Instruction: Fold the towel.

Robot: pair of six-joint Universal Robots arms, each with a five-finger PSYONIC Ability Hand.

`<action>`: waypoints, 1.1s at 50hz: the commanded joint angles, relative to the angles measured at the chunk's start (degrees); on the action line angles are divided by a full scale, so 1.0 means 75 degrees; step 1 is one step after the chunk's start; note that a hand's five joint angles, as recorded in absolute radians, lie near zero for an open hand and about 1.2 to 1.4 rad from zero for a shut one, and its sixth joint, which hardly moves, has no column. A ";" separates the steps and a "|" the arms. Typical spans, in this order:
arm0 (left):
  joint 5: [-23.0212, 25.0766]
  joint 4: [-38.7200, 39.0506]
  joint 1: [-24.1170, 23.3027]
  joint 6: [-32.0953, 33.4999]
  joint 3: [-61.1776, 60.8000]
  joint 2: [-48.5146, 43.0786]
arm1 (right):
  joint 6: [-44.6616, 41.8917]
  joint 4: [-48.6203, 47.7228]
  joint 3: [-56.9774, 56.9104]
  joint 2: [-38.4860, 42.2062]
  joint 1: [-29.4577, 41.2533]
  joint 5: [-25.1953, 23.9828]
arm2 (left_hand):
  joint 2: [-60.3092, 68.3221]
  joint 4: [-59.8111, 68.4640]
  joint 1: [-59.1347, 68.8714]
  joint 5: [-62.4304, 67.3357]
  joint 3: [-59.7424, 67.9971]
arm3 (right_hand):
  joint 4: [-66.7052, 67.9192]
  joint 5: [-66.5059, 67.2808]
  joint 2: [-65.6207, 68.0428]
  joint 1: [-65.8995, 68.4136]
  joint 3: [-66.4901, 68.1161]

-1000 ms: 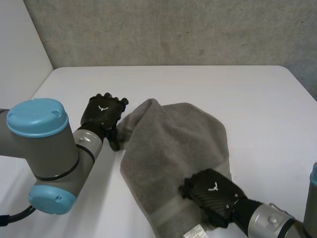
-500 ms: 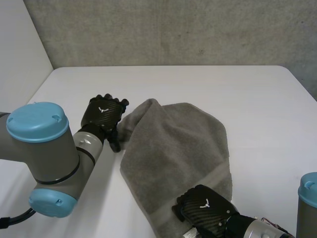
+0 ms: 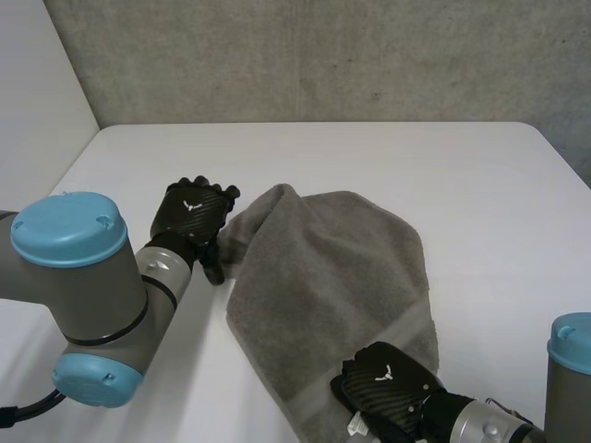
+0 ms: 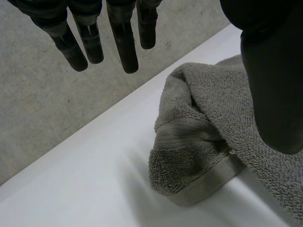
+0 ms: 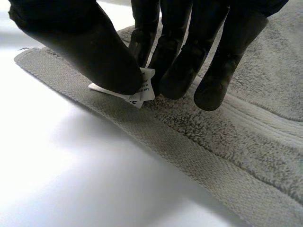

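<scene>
Towel, grey, rumpled: grasping step. Right hand pinches near hem at label; left hand spread, empty, beside far corner. Next, likely: left grips corner.

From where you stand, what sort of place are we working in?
Probably a robotics lab or test cell, not a home: a bare white table, a plain concrete-looking wall right behind it, and a single grey towel laid out as the workpiece.
</scene>
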 commanded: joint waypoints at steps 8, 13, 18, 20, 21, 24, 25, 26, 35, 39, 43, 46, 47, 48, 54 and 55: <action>0.0000 0.0012 -0.0045 0.0041 0.0005 0.0001 | 0.0071 -0.0002 -0.1886 -0.0115 -0.1643 0.1527 | -0.1981 -0.0611 -0.0653 -0.1667 -0.0521 | 0.0428 0.0382 0.0663 0.0524 0.0549; 0.0000 0.0140 -0.0092 0.0053 0.0005 -0.0010 | 0.0177 -0.0188 -0.2941 0.0399 -0.1679 0.2651 | -0.1981 -0.0611 -0.0653 -0.1667 -0.0521 | 0.0428 0.0382 0.0663 0.0524 0.0549; 0.0000 0.0339 -0.0116 0.0076 -0.0030 -0.0069 | 0.0131 -0.0505 -0.3867 0.1289 -0.1656 0.3870 | -0.1936 -0.0567 -0.0608 -0.1623 -0.0476 | 0.0428 0.0382 0.0663 0.0524 0.0549; -0.0012 0.0363 -0.0128 0.0088 -0.0030 -0.0092 | 0.0130 -0.0494 -0.4163 0.1609 -0.1656 0.4155 | -0.1936 -0.0566 -0.0608 -0.1623 -0.0476 | 0.0428 0.0382 0.0663 0.0524 0.0549; 0.0000 0.0363 -0.0151 0.0088 -0.0030 -0.0116 | 0.0130 -0.0459 -0.4464 0.1922 -0.1644 0.4375 | -0.1936 -0.0566 -0.0608 -0.1623 -0.0476 | 0.0428 0.0382 0.0663 0.0524 0.0549; -0.0012 0.0375 -0.0221 0.0088 -0.0030 -0.0139 | 0.0142 -0.0424 -0.4771 0.2357 -0.1656 0.4611 | -0.1936 -0.0566 -0.0608 -0.1623 -0.0476 | 0.0147 0.0101 0.0382 0.0243 0.0268; -0.0012 0.0375 -0.0221 0.0088 -0.0030 -0.0139 | 0.0142 -0.0424 -0.4772 0.2359 -0.1656 0.4612 | -0.1936 -0.0566 -0.0608 -0.1623 -0.0476 | 0.0144 0.0098 0.0379 0.0241 0.0266; -0.0012 0.0375 -0.0221 0.0088 -0.0042 -0.0139 | 0.0142 -0.0424 -0.4726 0.2382 -0.1644 0.4589 | -0.1936 -0.0566 -0.0608 -0.1623 -0.0476 | -0.0611 -0.0657 -0.0376 -0.0514 -0.0489; 0.0000 0.0469 -0.0221 0.0088 -0.0148 -0.0116 | 0.0154 -0.0459 -0.3495 0.0671 -0.1656 0.3991 | -0.1936 -0.0566 -0.0608 -0.1623 -0.0476 | -0.6427 -0.6473 -0.6192 -0.6331 -0.6306; 0.0000 0.0480 -0.0221 0.0088 -0.0159 -0.0116 | 0.0154 -0.0447 -0.2631 -0.0462 -0.1737 0.3080 | -0.1936 -0.0566 -0.0608 -0.1623 -0.0476 | -0.6764 -0.6810 -0.6529 -0.6667 -0.6642; 0.0000 0.0492 -0.0233 0.0088 -0.0218 -0.0081 | 0.0142 -0.0424 -0.2053 -0.1099 -0.1738 0.2608 | -0.1891 -0.0522 -0.0563 -0.1578 -0.0431 | -0.6764 -0.6810 -0.6529 -0.6667 -0.6642; 0.0000 0.0492 -0.0256 0.0088 -0.0253 -0.0069 | 0.0013 -0.0424 -0.1585 -0.1485 -0.1749 0.2257 | -0.1847 -0.0477 -0.0518 -0.1533 -0.0387 | -0.6629 -0.6675 -0.6394 -0.6533 -0.6508; 0.0000 0.0492 -0.0256 0.0088 -0.0253 -0.0069 | -0.0022 -0.0435 -0.1387 -0.1624 -0.1749 0.2117 | -0.1846 -0.0477 -0.0518 -0.1533 -0.0386 | -0.6563 -0.6609 -0.6328 -0.6466 -0.6441; 0.0000 0.0481 -0.0268 0.0088 -0.0265 -0.0057 | -0.0126 -0.0436 -0.1235 -0.1684 -0.1749 0.2000 | -0.1780 -0.0410 -0.0452 -0.1466 -0.0320 | -0.6540 -0.6586 -0.6305 -0.6443 -0.6418; 0.0023 0.0492 -0.0385 0.0053 -0.0288 -0.0127 | -0.0655 -0.0506 -0.0987 -0.1567 -0.2054 0.1823 | -0.1511 -0.0141 -0.0183 -0.1198 -0.0051 | -0.6360 -0.6406 -0.6125 -0.6264 -0.6239; 0.0024 0.0492 -0.0385 0.0053 -0.0288 -0.0128 | -0.0840 -0.0541 -0.0964 -0.1486 -0.2182 0.1835 | -0.1510 -0.0140 -0.0182 -0.1196 -0.0050 | -0.6271 -0.6317 -0.6036 -0.6175 -0.6150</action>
